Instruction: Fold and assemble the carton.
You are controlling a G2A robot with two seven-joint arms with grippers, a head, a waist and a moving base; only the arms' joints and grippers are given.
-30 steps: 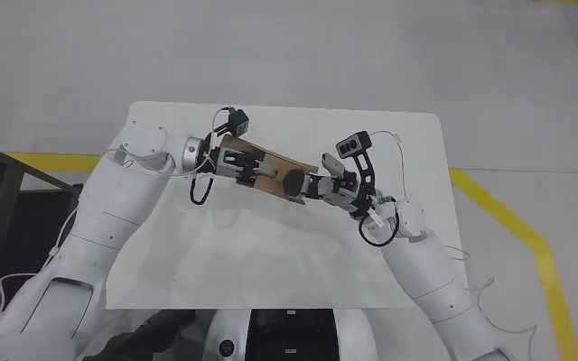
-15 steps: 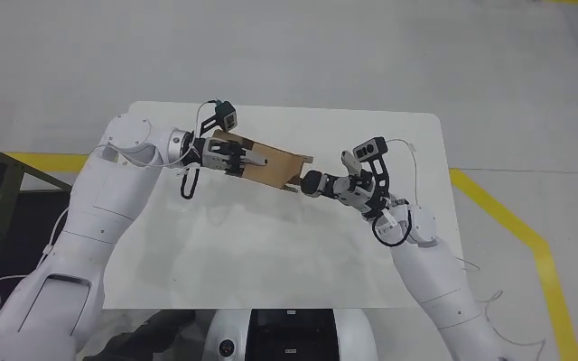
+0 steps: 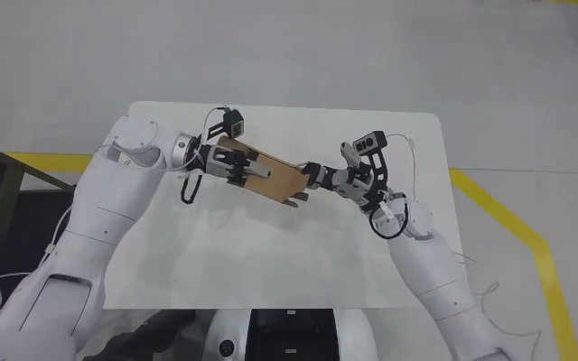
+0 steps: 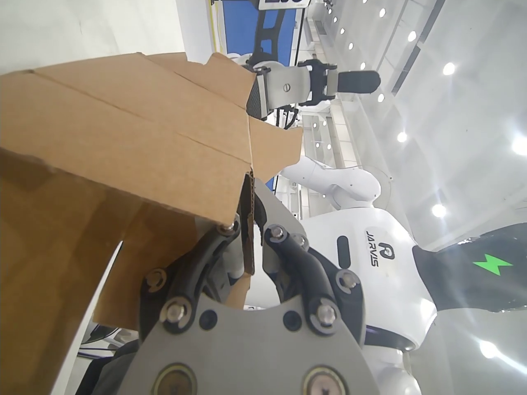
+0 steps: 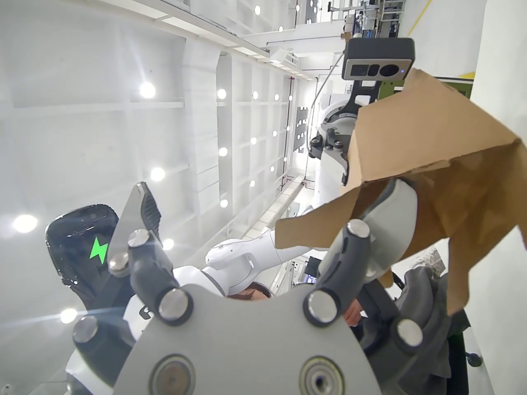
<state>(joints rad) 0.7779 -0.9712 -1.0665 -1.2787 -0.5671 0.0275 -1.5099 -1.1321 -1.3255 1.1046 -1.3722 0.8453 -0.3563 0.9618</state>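
The right gripper [image 3: 312, 176] has come back in against the far end of the carton [image 3: 271, 174], where half a second ago it stood just off it. I'd say the end flap is about to be pushed in, and the box is far from formed. Its jaws stand wide, one finger on the flap, the other free. The left gripper [image 3: 237, 164] pinches the carton's other edge, holding it above the table [image 3: 271, 271], the forearms angled toward each other
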